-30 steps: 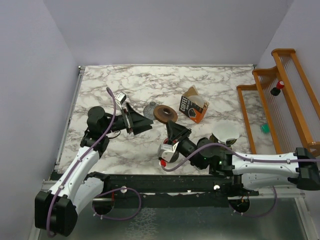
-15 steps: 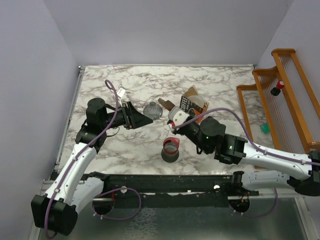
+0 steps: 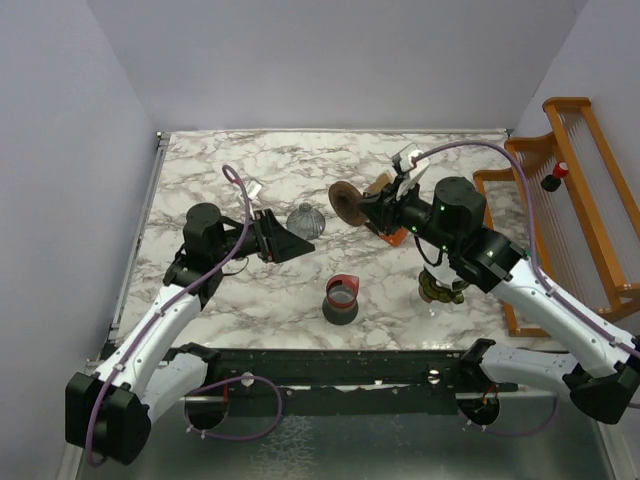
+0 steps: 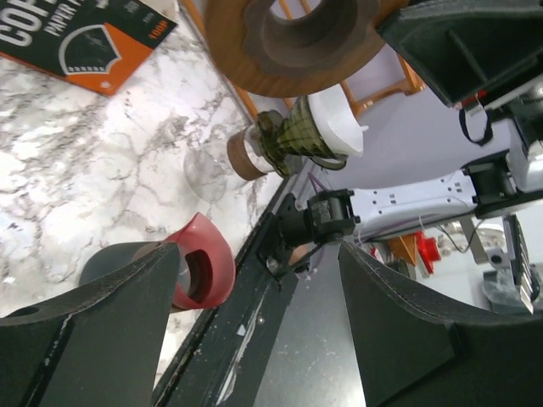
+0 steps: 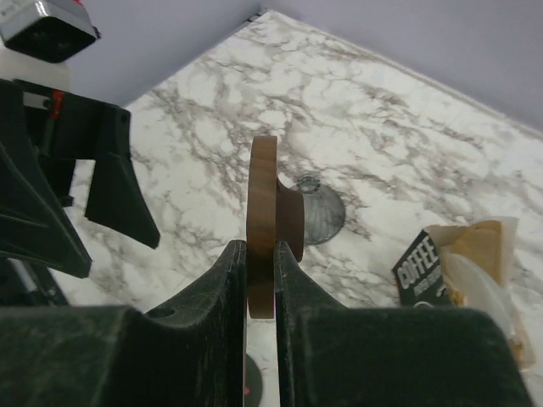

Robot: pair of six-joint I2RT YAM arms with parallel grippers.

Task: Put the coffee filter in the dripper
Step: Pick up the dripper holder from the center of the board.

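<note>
Filter: the coffee filter [image 4: 338, 119] stands mouth-up in the top of an olive cone [image 4: 293, 131] with a wooden foot, under the right arm and well apart from both grippers.
Glass cone: the fluted glass cone [image 3: 305, 220] sits mouth-down on the table [image 3: 200, 170], just beside the left fingers, with no paper in it.
Left gripper: the left gripper [image 3: 288, 240] has its jaws wide apart with nothing between them.
Right gripper: the right gripper [image 5: 261, 250] is clamped on a wooden ring [image 5: 265, 212], held on edge near the carton [image 4: 85, 42].
Progress: neither gripper has the filter. If the ring and glass cone form the dripper, I judge everything is left to do. If the olive cone is the dripper, the filter looks seated. I cannot tell which.
</note>
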